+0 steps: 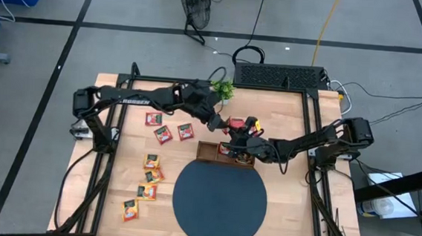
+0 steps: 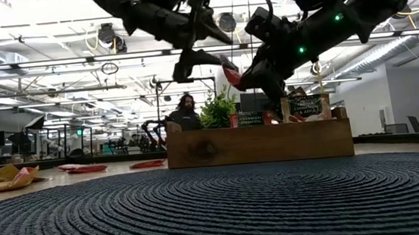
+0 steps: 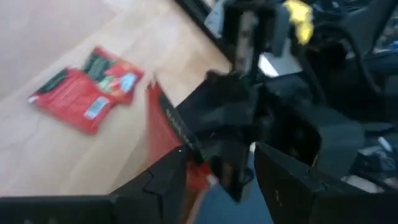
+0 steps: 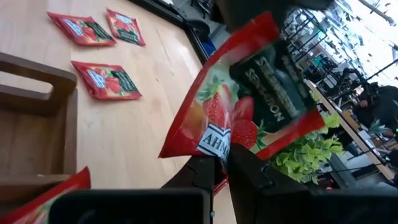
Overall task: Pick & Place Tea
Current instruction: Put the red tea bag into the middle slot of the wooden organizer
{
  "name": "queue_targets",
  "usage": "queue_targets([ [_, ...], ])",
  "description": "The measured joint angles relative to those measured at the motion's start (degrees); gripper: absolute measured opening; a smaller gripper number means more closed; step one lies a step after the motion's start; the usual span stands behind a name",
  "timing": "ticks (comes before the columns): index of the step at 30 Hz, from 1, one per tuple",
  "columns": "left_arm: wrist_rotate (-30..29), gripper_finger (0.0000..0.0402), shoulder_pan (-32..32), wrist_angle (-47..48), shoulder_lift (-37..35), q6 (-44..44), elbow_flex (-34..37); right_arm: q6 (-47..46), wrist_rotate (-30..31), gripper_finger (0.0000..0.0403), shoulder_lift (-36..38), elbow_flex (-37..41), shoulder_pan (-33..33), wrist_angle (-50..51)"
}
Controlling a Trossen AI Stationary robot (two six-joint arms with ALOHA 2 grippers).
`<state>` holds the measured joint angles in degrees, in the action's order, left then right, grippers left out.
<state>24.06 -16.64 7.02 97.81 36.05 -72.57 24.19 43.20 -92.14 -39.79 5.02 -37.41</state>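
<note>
A light wooden table stands on a grey floor marked with dark lines; the low view looks across it into a long bright room with ceiling lights, where a person sits far behind.

On the table's left lie three red sachets and, nearer, four yellow-orange sachets. A dark round mat fills the near middle, and the brown wooden tray touches its far edge, with sachets standing in its right compartment. A small green plant sits at the far edge, partly hidden in the low view by the tray and the arms.

The left gripper reaches in above the tray's left end, its jaws parted and empty. Just to its right, the right gripper is clamped on a red strawberry sachet, held tilted in the air above the tray, between the two grippers.

Only the right wrist view shows the sachet's printed strawberries and dark label; the left wrist view shows it edge-on beside the other arm's dark gripper, with red sachets flat on the wood beyond. From above it is only a small red patch
</note>
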Motion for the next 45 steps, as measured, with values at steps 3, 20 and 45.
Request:
queue_targets([
  [3,0.4,0.0189,0.3,1.2,1.7,-0.1,-2.5,0.8,0.0,0.0015,0.0,0.0,0.0,-0.5],
  [20,-4.6,0.0189,-2.0,9.2,2.4,-4.0,-3.3,2.1,0.3,0.0014,0.0,-0.1,1.3,-1.8],
  [45,2.6,0.0006,-0.9,7.7,2.3,-10.0,-3.1,0.1,-0.2,0.0021,0.1,-0.2,1.7,-1.5],
])
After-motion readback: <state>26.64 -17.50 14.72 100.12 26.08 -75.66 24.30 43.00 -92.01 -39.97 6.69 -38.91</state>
